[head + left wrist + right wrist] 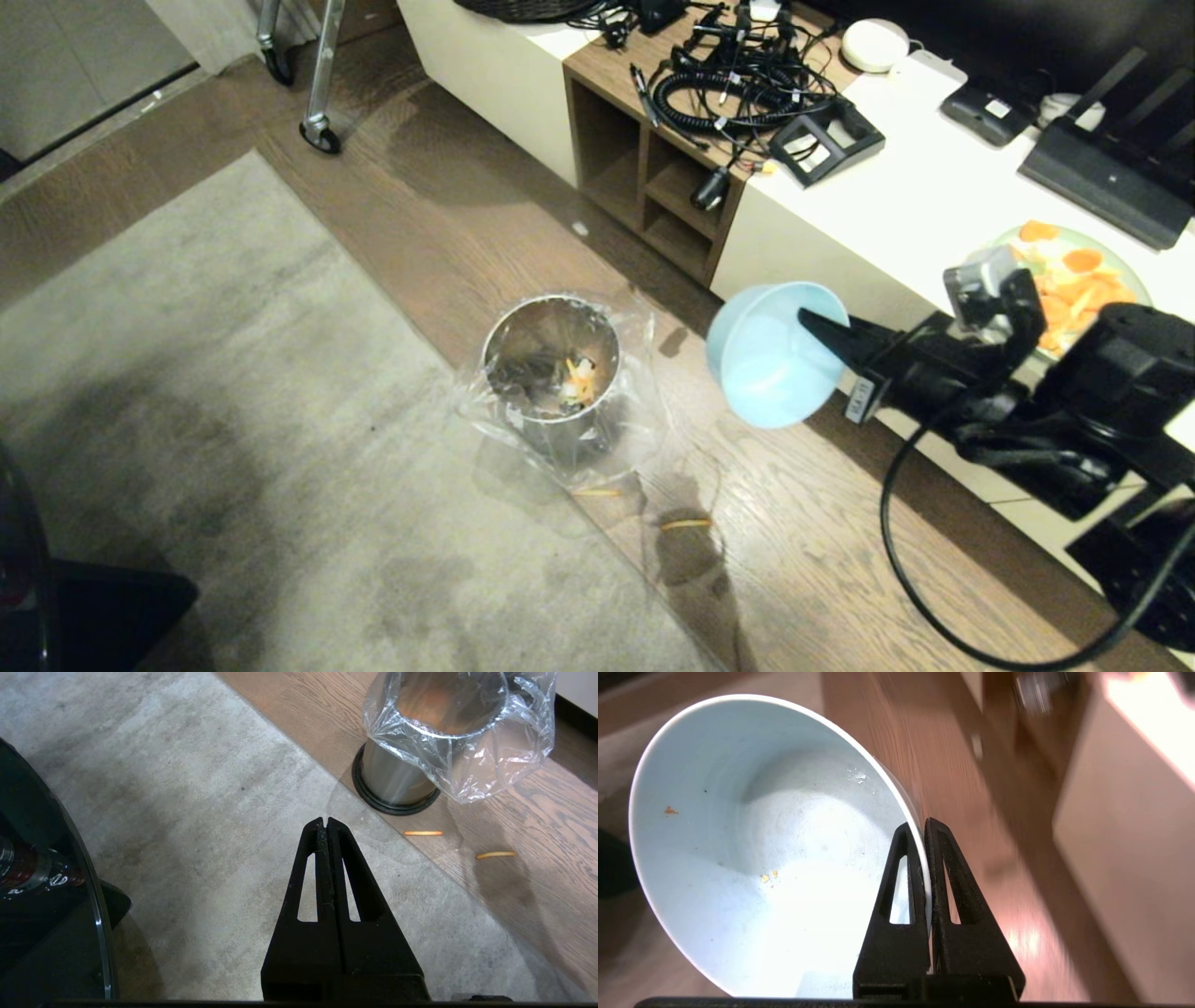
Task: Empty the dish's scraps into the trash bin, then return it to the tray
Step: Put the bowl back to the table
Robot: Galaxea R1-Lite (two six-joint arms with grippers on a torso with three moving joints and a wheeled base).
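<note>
The right gripper (924, 826) has its jaws pinched tight on the rim of the dish (773, 356), one finger inside and one outside the wall. The left gripper (326, 822) holds nothing, its fingers pressed together, and hangs low over the rug (215, 439).

The rug covers the floor on the left, with wood boards (794, 541) beyond its edge. A white cabinet (934, 187) runs along the right, carrying cables and a plate (1134, 271) of orange slices. The bin (553, 369) stands on the boards just past the rug's edge, its clear liner (490, 760) flared around the rim, with scraps (579, 378) lying inside. The dish is held in the air right of the bin and in front of the cabinet, tilted with its mouth facing away from the bin; only a few crumbs cling inside. Two thin orange strips (423, 833) lie on the boards near the bin's base.
</note>
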